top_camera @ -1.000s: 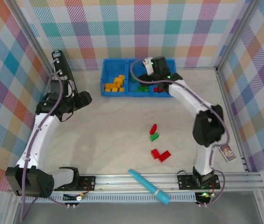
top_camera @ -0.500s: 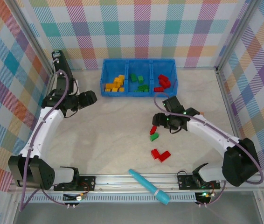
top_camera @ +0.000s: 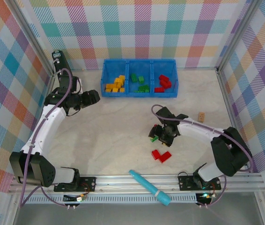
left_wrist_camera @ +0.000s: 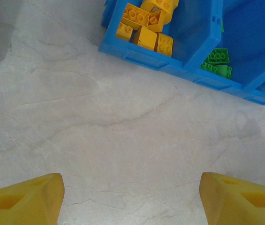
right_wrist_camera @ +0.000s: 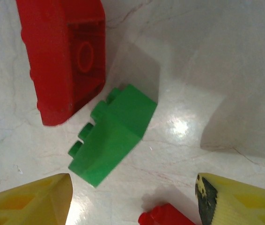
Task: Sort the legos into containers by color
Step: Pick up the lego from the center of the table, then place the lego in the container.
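Note:
The blue bin [top_camera: 137, 92] stands at the back of the table, with yellow bricks [top_camera: 115, 83] in its left compartment, green bricks [top_camera: 140, 82] in the middle and red bricks [top_camera: 163, 82] in the right. My right gripper [right_wrist_camera: 132, 197] hangs open low over the table, its fingers [right_wrist_camera: 29, 201] apart. Just ahead of them a green brick [right_wrist_camera: 114, 133] lies beside a red brick [right_wrist_camera: 67, 56] tipped on its side. Another red brick [right_wrist_camera: 167, 216] shows at the bottom edge. My left gripper [left_wrist_camera: 130, 199] is open and empty over bare table near the bin's front left corner [left_wrist_camera: 118, 47].
Two red bricks [top_camera: 161, 155] lie together in front of my right gripper [top_camera: 159, 133]. A teal stick [top_camera: 150, 187] rests by the front rail. A small tan piece [top_camera: 201, 116] sits on the table to the right. Metal frame rails bound the table on both sides.
My right arm has swung from over the bin's middle compartment down to the loose red and green bricks mid-table. My left gripper has shifted slightly right and toward the bin.

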Robot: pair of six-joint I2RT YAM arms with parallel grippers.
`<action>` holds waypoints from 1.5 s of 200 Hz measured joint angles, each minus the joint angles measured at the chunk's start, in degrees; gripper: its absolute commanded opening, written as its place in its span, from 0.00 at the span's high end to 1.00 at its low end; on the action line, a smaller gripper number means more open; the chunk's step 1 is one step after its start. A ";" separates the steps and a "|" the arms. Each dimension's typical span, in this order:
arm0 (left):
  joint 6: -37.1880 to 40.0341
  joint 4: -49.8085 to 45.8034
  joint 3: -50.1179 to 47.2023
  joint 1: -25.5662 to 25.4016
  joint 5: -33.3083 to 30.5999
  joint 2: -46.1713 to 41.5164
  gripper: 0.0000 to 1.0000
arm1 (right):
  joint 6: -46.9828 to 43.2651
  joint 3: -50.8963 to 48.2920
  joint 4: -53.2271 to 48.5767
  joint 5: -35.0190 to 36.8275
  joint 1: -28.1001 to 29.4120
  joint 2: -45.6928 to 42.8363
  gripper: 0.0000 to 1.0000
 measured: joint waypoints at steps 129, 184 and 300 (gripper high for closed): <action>1.40 -0.15 0.00 0.00 -0.55 0.04 0.23 | -3.26 6.47 -2.82 2.36 0.33 9.55 0.77; 1.55 -0.17 0.02 0.00 -0.52 0.68 0.23 | -14.19 19.08 -14.71 6.40 0.20 6.34 0.80; 2.84 -0.33 1.07 0.00 -1.60 2.43 0.23 | -46.23 91.03 -15.56 17.66 -5.51 50.69 0.75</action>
